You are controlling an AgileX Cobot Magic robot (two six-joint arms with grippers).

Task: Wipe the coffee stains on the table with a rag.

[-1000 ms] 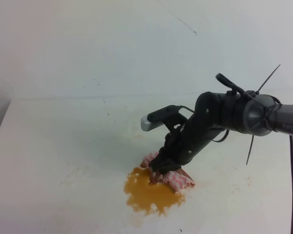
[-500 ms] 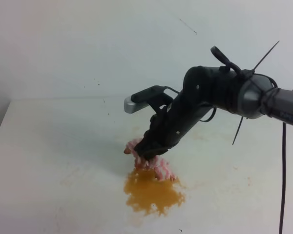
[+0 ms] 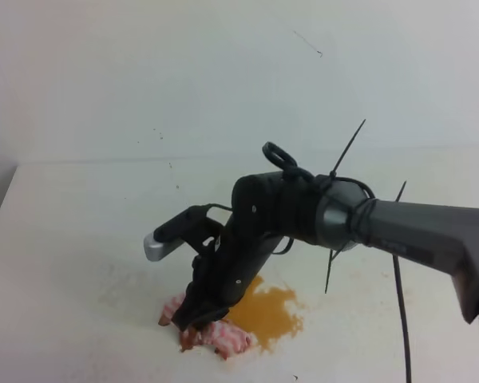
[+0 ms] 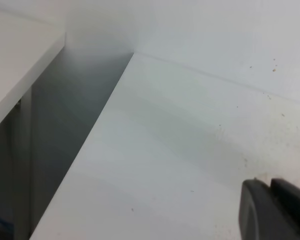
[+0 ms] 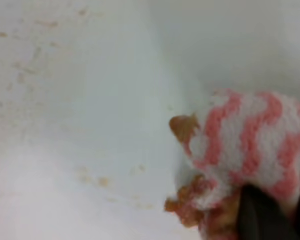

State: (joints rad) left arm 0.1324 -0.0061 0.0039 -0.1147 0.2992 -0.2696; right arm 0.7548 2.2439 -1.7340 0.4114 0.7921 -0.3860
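Table: broad white top, faint tan marks and small dark specks, spreading out on all sides of the right gripper. The right arm reaches in from the right edge of the exterior view and slants down to the gripper, which is low over the near part of the table.

Coffee stains: orange-brown blotch with lobed edges, lying just to the right of the gripper and partly behind the arm in that view.

Rag: bunched pink-and-white striped cloth with brown wet patches, directly under the gripper and pressed on the table, at the left edge of the blotch. The jaws are clamped on the top of the rag. Right wrist view: rag fills the lower right, dark fingertips sunk into it, brown droplets on the table to its left.

Left gripper: only a dark corner shows in the left wrist view above bare table; jaw opening cannot be told.
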